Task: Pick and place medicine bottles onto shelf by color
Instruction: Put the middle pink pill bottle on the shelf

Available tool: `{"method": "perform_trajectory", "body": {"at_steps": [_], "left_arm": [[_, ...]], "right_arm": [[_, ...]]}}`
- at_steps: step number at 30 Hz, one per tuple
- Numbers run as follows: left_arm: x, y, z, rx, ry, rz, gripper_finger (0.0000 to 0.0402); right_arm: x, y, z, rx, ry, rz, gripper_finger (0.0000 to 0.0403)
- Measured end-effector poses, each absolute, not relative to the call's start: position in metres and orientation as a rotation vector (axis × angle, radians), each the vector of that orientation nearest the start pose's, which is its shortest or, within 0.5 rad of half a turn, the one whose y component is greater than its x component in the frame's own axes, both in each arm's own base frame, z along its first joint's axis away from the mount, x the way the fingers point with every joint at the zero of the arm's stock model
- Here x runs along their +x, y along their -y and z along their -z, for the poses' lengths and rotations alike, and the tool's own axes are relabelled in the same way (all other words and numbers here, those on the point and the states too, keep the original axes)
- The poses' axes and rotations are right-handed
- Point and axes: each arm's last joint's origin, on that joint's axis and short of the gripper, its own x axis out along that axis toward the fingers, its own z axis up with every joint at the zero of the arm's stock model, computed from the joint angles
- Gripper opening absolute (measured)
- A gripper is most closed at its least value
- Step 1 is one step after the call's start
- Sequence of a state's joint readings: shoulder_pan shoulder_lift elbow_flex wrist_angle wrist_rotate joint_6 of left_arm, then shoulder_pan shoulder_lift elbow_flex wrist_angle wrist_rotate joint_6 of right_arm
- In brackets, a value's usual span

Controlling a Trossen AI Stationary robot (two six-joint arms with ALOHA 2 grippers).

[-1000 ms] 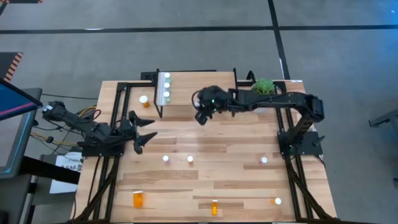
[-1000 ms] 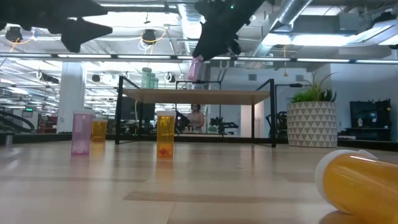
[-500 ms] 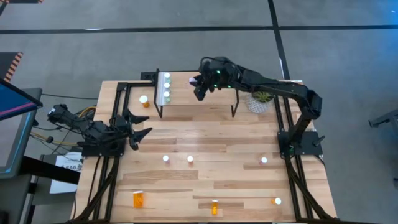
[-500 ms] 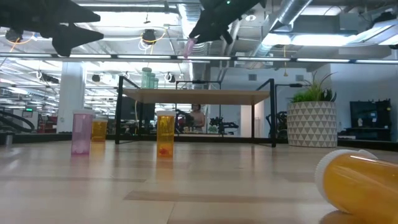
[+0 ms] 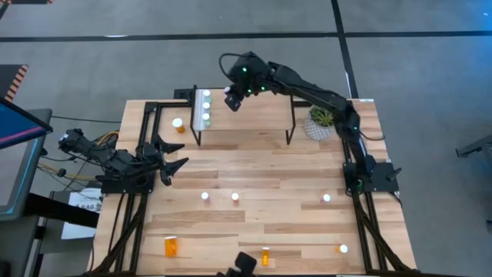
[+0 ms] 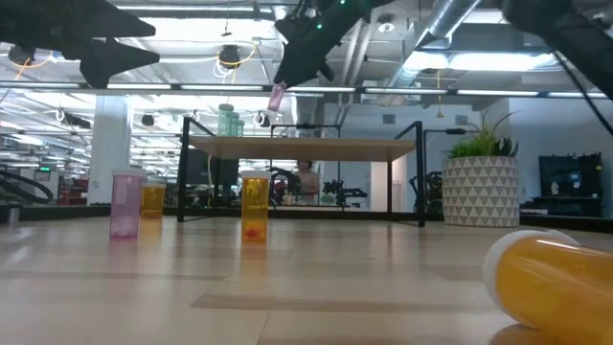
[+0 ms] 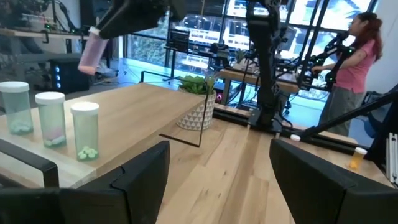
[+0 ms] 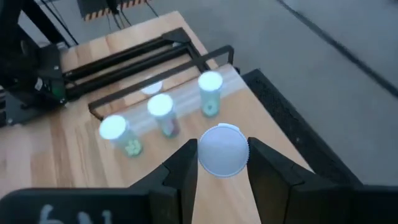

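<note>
My right gripper (image 5: 232,100) is shut on a pink medicine bottle (image 6: 278,96) in the air above the shelf's (image 6: 297,149) left part. It also shows in the left wrist view (image 7: 92,50). Three white-capped pale bottles (image 5: 205,106) stand in a row on their bases at the shelf's left end, as the right wrist view (image 8: 163,112) also shows. My left gripper (image 5: 175,160) is open and empty near the table's left edge, its fingers (image 7: 143,180) apart. My right gripper pinches the pink bottle at its cap end (image 8: 222,149) between its two fingers (image 8: 184,167), one on each side. The fingers come from above, slanting down toward the shelf's left end. The bottle's pink body (image 7: 91,55) hangs tilted below the fingers, clear of the shelf.
A potted plant (image 5: 321,121) stands by the shelf's right end. An orange bottle (image 5: 178,123) stands left of the shelf. More bottles are on the table in front: white caps (image 5: 205,197) (image 5: 235,197) (image 5: 327,198) (image 5: 344,248), orange ones (image 5: 171,246) (image 5: 265,256). A person (image 7: 354,56) stands beyond the table.
My right gripper has carried the pink bottle from in front of the shelf toward the far edge and then toward the left, over the shelf top, nearer the three standing bottles. The bottle stays tilted and clear of the shelf. My left gripper has drawn back slightly toward the left edge.
</note>
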State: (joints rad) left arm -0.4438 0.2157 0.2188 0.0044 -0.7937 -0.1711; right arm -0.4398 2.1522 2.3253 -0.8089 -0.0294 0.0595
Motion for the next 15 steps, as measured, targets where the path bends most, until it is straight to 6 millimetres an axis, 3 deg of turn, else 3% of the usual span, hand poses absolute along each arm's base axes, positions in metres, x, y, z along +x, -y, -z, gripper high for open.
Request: {"method": "perform_trajectory", "body": {"at_steps": [7,11,15], "left_arm": [[0.095,0.022,-0.220,-0.167,0.024,-0.349,0.0265],[0.095,0.022,-0.220,-0.170,0.025,-0.350,0.0265],[0.095,0.022,-0.220,-0.173,0.026,-0.353,0.0265]], "right_arm": [[0.432,0.219,-0.350,0.237,-0.644,0.410,0.0144],[0.435,0.225,-0.333,0.257,-0.703,0.412,0.0144],[0.437,0.224,-0.330,0.257,-0.712,0.402,0.0144]]}}
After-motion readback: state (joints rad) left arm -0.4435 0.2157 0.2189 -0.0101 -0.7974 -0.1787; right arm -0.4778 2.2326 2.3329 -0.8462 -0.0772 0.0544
